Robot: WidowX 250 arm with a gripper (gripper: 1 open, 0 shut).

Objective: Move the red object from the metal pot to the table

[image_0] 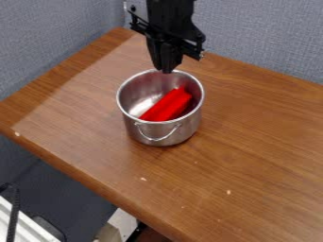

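From my feed, none of the transfer is done yet: the red object [165,104] lies inside the metal pot [161,112], slanted across its bottom from about 7 o'clock to 1 o'clock. My gripper [168,64] hangs above the pot's rim at roughly 12 o'clock, pointing down, holding nothing; its fingertips look close together, but I cannot tell how wide the gap is. The wooden surface [240,156] around the pot has plenty of bare room at 4 o'clock. Everything remains: take hold of the bar, lift it clear, set it down.
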